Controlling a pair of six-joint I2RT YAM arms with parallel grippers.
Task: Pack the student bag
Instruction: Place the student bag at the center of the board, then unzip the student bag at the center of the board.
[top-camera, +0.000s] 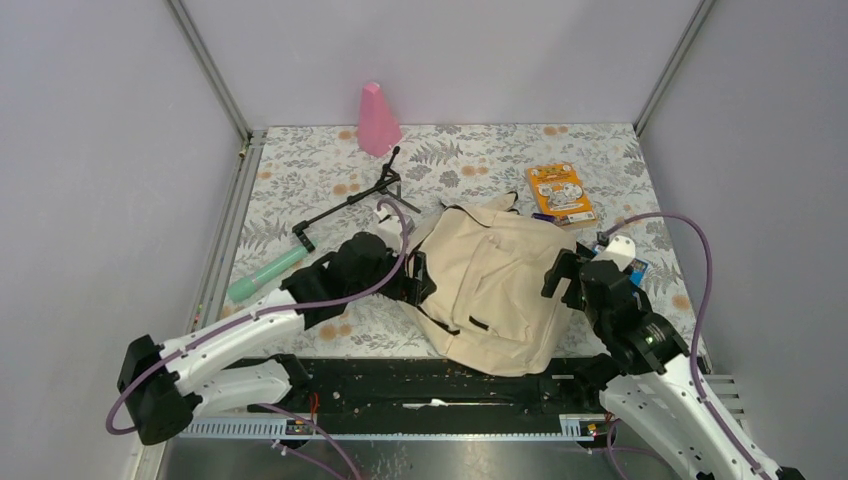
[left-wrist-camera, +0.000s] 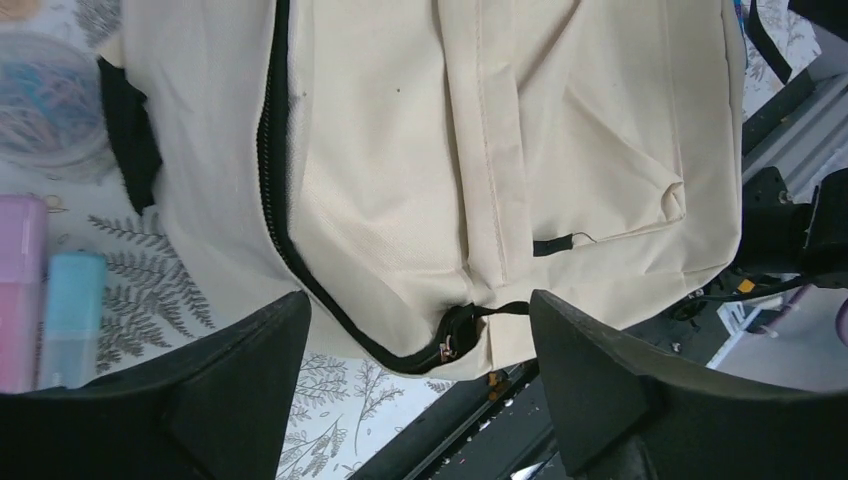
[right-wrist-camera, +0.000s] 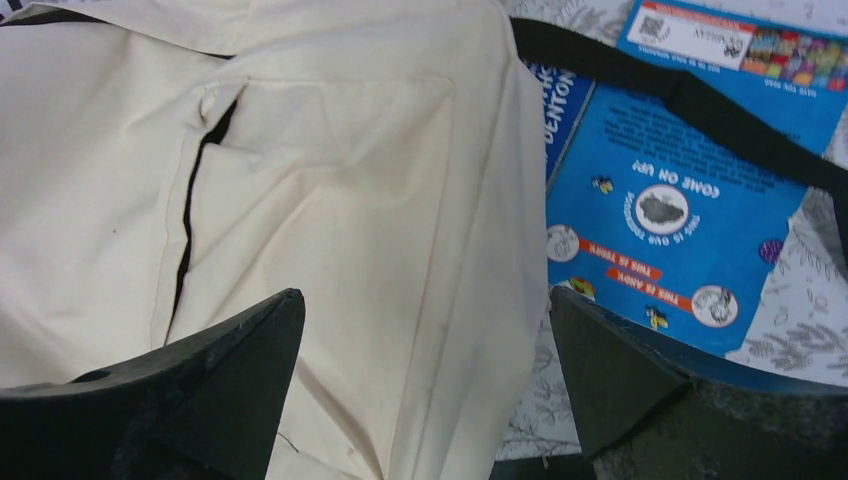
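Floral-print tabletop (top-camera: 300, 190) in a grey-walled booth: the cream student bag (top-camera: 495, 290) lies flat at the middle of the near edge, its base spilling over, its black zip (left-wrist-camera: 268, 150) apparently shut. The left gripper (left-wrist-camera: 417, 297) and right gripper (right-wrist-camera: 425, 294) flank it, the jaws of both spread wide and empty. Opening looks like the step in hand. It should go best with one arm pinching the small zip pull (left-wrist-camera: 452, 342) squarely while the other pins the soft, creased cloth, which will likely bunch. A blue booklet (right-wrist-camera: 660, 210) lies beneath its black strap (right-wrist-camera: 700, 100).
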